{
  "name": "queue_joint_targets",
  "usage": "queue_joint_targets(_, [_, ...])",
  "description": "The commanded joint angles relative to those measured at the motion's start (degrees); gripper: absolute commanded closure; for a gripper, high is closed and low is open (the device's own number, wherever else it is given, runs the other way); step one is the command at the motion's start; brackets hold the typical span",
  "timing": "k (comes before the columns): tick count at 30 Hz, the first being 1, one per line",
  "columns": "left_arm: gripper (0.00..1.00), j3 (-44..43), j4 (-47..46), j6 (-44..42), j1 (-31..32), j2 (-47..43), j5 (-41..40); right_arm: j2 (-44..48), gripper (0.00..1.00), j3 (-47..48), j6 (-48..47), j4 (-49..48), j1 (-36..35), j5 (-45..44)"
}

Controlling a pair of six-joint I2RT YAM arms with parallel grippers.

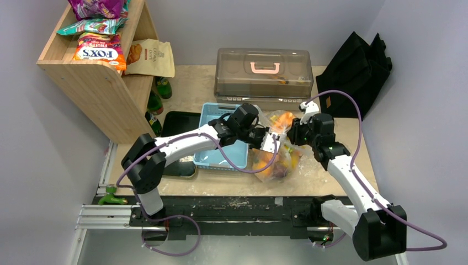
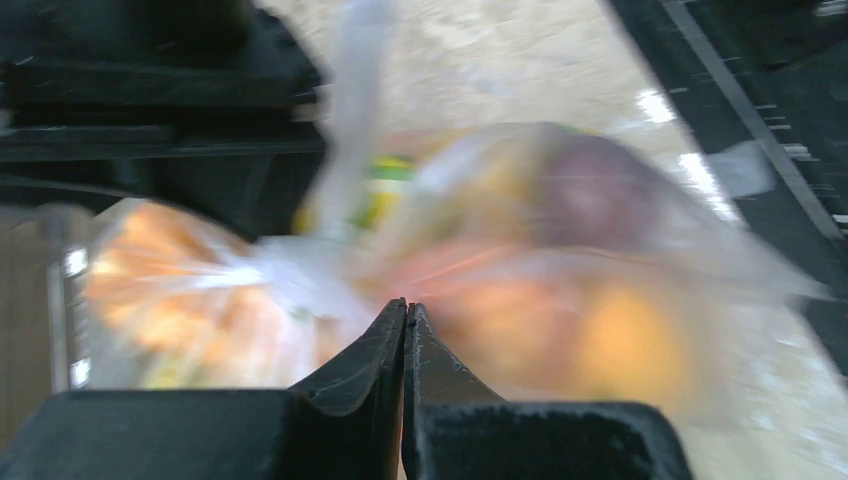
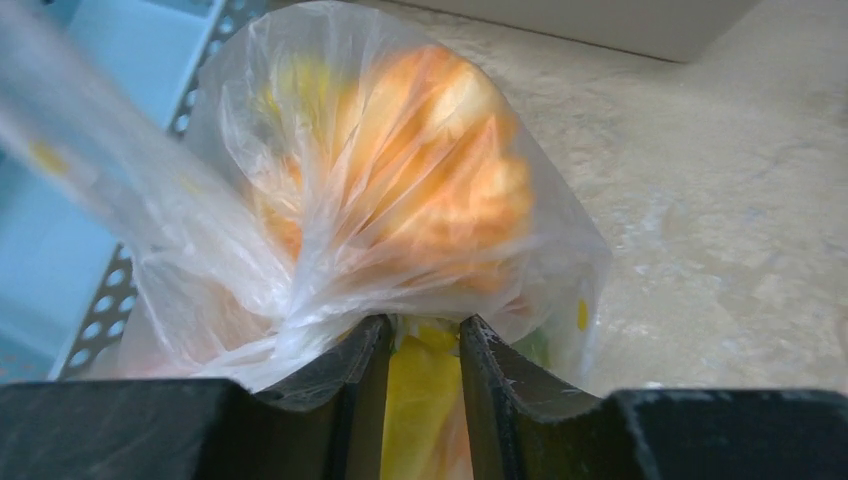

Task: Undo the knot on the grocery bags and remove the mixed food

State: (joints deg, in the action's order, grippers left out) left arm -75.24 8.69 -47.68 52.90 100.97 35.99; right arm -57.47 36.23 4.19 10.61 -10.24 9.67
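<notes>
Left gripper [image 2: 405, 305]: jaws pressed together tip to tip, right at the whitish bunched knot [image 2: 300, 272]. Whether any film is pinched, can't tell, since the left wrist view is blurred. In the top view the left gripper [image 1: 266, 142] touches the bag [image 1: 276, 161] from the left side.

Right gripper [image 3: 425, 322]: jaws part-way apart with a narrow gap. Bag film [image 3: 330, 250] is gathered against the left fingertip [image 3: 372, 335], and something yellow [image 3: 420, 420] shows through the gap. A firm grip isn't clear. From above, the right gripper [image 1: 291, 134] is at the bag's upper right, facing the left one.

The bag lies on the table [image 1: 193, 83], between the two grippers, just right of the blue basket [image 1: 216, 110] and in front of the clear lidded box [image 1: 264, 72]. The neck is bunched and the food is inside: golden-orange bread [image 3: 440, 170] on top, with orange and yellow pieces [image 1: 265, 163] lower down.

Further out, a black tray [image 1: 179, 118] sits left of the basket. A wooden shelf [image 1: 94, 83] with snack packs [image 1: 99, 52] stands at far left. A black fabric bag [image 1: 359, 72] is at far right.
</notes>
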Motion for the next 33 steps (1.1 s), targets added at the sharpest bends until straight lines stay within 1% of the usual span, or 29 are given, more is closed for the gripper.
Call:
queue_joint_targets(1, [1.00,2.18,9.02,-5.45,1.94,-6.72,11.81,-1.20,0.78,2.98,0.41,-2.82,2.48,-14.04])
queue_joint_targets(3, [1.00,2.36,9.61,-5.47,1.96,-6.99,11.30,-0.45,0.94,3.68,0.51,-1.91,2.89,-11.24])
queue_joint_targets(4, [1.00,2.33,9.53,-5.15,1.88,-7.05,11.03,0.08,1.00,3.87,0.40,-1.59,2.91,-10.04])
queue_joint_targets(6, [1.00,2.01,8.72,-3.40,1.82,-7.34,10.14,1.40,1.00,3.86,-0.15,-0.87,2.89,-5.22])
queue_joint_targets(8, [1.00,1.49,3.79,4.32,1.80,-7.97,6.90,3.21,1.00,3.96,-0.94,0.51,2.88,-1.00])
queue_joint_targets(10, [0.82,-1.71,3.26,11.55,1.77,-7.85,3.23,5.17,1.00,3.86,-1.09,1.68,2.87,3.04])
queue_joint_targets(12, [0.69,-5.26,5.22,16.57,1.56,-7.21,1.49,7.33,1.00,3.82,-0.73,2.96,2.90,5.52])
queue_joint_targets(14, [0.55,-6.13,3.51,21.77,1.42,-6.64,-0.35,8.97,1.00,3.51,0.45,3.67,2.86,7.39])
queue_joint_targets(15, [0.51,-6.29,2.24,23.81,1.42,-6.13,-1.41,9.55,1.00,3.50,0.59,4.28,2.89,7.94])
queue_joint_targets(17, [0.47,-6.88,1.46,26.12,1.42,-4.72,-2.55,9.95,1.00,3.41,0.81,5.28,2.93,8.16])
queue_joint_targets(24, [0.44,-9.91,0.80,31.51,1.59,1.94,-7.96,11.07,1.00,3.76,3.01,5.91,2.79,8.75])
queue_joint_targets(29, [0.45,-13.44,-0.13,34.28,2.05,7.09,-13.56,11.57,1.00,3.89,4.29,6.10,2.84,9.64])
queue_joint_targets(31, [0.52,-14.87,0.33,35.03,2.24,8.69,-14.12,11.80,1.00,3.85,4.32,6.50,2.75,8.90])
queue_joint_targets(32, [0.60,-14.96,0.20,35.08,2.47,9.05,-14.48,11.85,1.00,3.85,4.38,6.60,2.70,8.27])
queue_joint_targets(33, [0.71,-14.57,-0.37,34.95,2.69,9.06,-14.78,11.86,1.00,3.85,4.20,6.68,2.69,7.55])
